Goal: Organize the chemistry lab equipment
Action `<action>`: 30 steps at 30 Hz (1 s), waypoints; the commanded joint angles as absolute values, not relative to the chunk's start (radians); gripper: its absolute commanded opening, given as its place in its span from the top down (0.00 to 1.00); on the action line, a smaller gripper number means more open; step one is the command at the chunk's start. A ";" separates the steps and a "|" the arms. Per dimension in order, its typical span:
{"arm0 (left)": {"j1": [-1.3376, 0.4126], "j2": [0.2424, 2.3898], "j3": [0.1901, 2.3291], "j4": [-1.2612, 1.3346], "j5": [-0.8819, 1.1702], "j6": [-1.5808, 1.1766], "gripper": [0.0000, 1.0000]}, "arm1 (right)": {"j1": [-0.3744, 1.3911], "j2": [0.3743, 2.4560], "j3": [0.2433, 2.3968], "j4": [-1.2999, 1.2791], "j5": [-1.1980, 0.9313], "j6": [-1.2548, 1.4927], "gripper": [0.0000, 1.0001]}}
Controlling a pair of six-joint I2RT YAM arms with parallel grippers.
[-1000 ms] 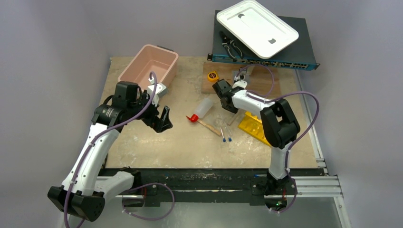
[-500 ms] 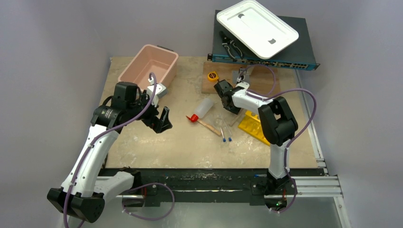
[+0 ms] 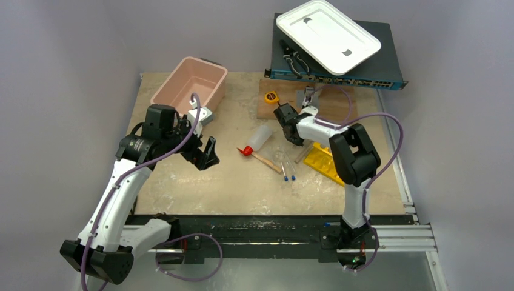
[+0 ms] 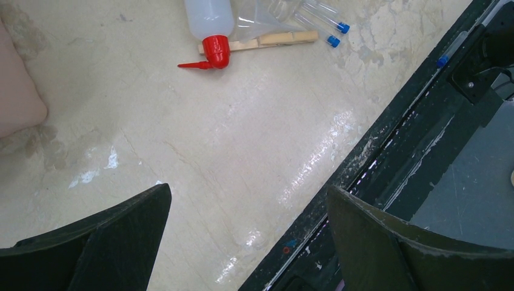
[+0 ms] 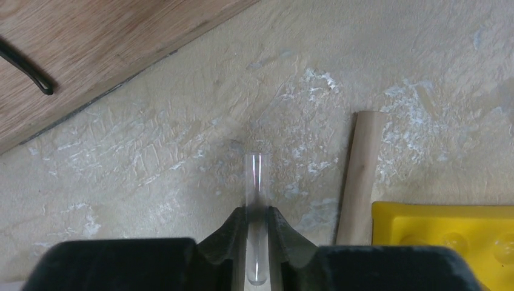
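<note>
Since the earlier frames the right arm's elbow has been drawn a little to the left and the wrist eased down; the left arm is seen unchanged.

Right gripper (image 5: 257, 221): clamped on a clear tube (image 5: 257, 182). The tube is pinched between both fingers and pokes out past the tips over bare desk. Whether it touches the desk cannot be told. A wooden stick (image 5: 360, 176) is seen lying just to its right, with one end beside a corner of the yellow rack (image 5: 448, 236). The rack is found toward the right edge of the desk. A wooden board (image 5: 91, 54) is noted beyond, at the far edge.

Left gripper (image 4: 248, 203): fingers spread wide, nothing between them, held over bare desk left of the middle.

Squeeze bottle (image 4: 209, 18): laid on its side near the middle of the desk, with its red nozzle turned toward the left edge. A second stick (image 4: 285, 39) is seen right at its cap, and two blue-tipped tubes (image 4: 324, 15) lie just beside that.

A pink bin (image 3: 189, 85) is set at the far left corner. A tape measure (image 3: 271, 97) is noted by the board. Pliers (image 3: 295, 59) and a white tray (image 3: 327, 35) are seen on a black box (image 3: 388, 66) past the far edge.
</note>
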State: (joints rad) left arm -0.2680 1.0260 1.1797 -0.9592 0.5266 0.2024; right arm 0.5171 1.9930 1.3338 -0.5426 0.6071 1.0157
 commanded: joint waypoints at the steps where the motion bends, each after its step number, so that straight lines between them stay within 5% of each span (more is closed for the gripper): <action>1: -0.259 1.010 1.188 -0.940 0.532 0.215 0.00 | 0.515 2.001 1.285 -0.546 0.570 1.023 0.92; 4: -0.259 1.007 1.191 -0.941 0.539 0.215 0.00 | 0.529 1.951 1.279 -0.546 0.584 1.006 1.00; 17: -0.259 0.971 1.197 -0.941 0.668 0.249 0.00 | 0.734 1.398 1.077 -0.331 0.574 0.830 1.00; 30: -0.259 0.914 1.217 -0.994 0.886 0.363 0.00 | 0.836 1.019 0.872 -0.056 0.215 0.649 1.00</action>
State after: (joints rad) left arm -0.2649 0.9230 1.1805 -0.9737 0.7822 0.3107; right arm 0.8154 1.0706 0.8833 -0.1852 0.3458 0.7235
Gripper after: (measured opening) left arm 0.998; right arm 0.052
